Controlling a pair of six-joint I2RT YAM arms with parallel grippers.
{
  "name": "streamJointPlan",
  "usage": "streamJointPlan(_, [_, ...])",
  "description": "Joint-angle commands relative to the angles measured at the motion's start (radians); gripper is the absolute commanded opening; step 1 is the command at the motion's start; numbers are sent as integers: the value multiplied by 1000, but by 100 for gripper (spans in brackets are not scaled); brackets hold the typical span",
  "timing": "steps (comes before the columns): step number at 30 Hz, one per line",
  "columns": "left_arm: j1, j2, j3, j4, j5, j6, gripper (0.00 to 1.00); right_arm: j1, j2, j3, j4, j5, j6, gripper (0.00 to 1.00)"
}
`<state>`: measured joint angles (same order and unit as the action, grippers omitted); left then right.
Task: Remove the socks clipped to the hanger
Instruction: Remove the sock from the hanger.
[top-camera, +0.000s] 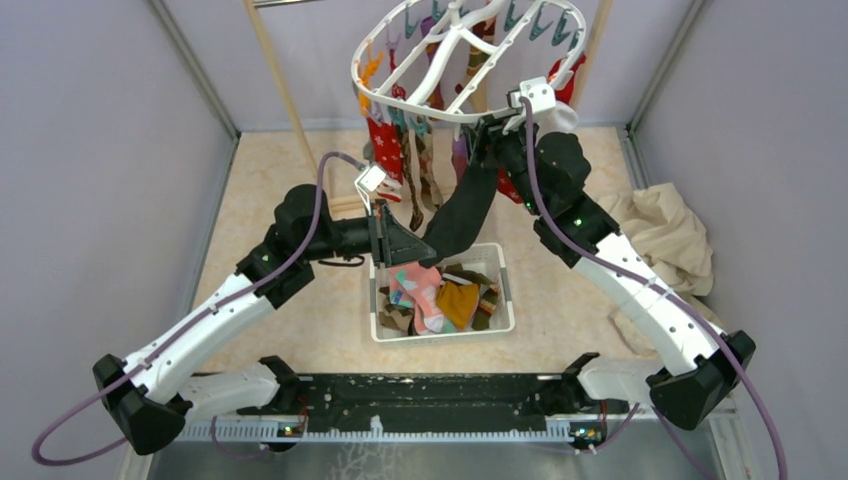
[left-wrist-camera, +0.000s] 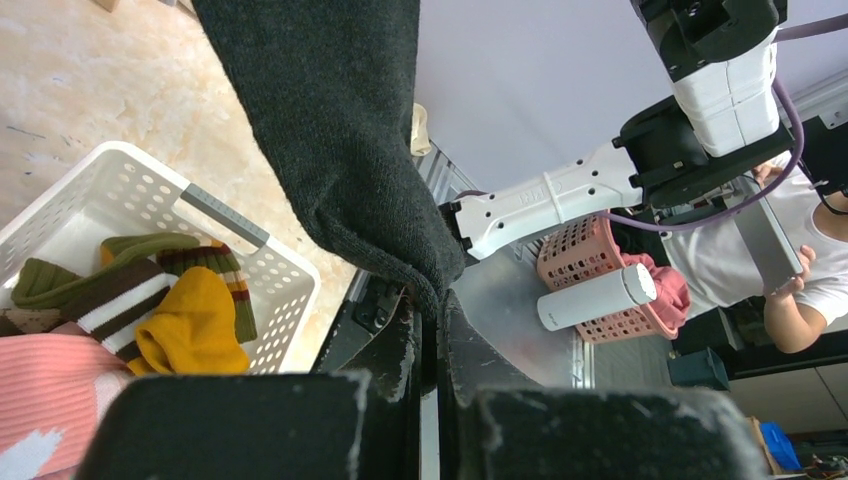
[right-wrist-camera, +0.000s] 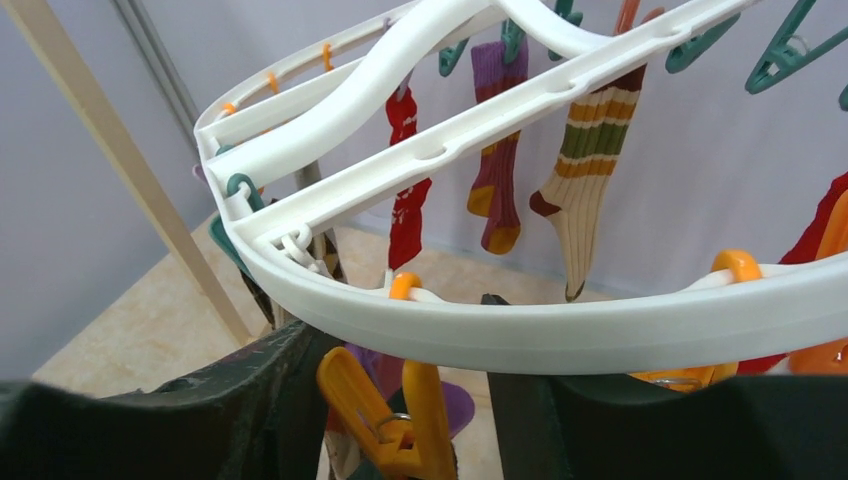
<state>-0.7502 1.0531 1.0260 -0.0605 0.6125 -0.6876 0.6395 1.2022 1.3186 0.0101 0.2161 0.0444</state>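
Pinching dark sock (left-wrist-camera: 340, 130), top hidden, in L claw (left-wrist-camera: 431, 320), R claw (right-wrist-camera: 395, 380) spread by clip (right-wrist-camera: 385, 425)

White oval hanger (top-camera: 440, 112) hangs tilted, orange & teal clips (right-wrist-camera: 400, 420) along rim. Red, striped, purple socks (top-camera: 385, 150) clipped under it, dangling. One dark grey sock (top-camera: 465, 210) stretches diag. down from near rim, taut.
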Motion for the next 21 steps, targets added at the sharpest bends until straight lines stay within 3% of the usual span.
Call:
streamJointPlan(1, [3, 4, -10, 17, 21, -8, 4, 8, -43, -10, 85, 15, -9, 51])
streamJointPlan(13, [3, 2, -10, 16, 21, -10, 4, 7, -58, -38, 99, 12, 0, 23])
streamJointPlan(21, [3, -25, -24, -42, 15, 7, 4, 8, -56, -40, 93, 6, 2, 22])
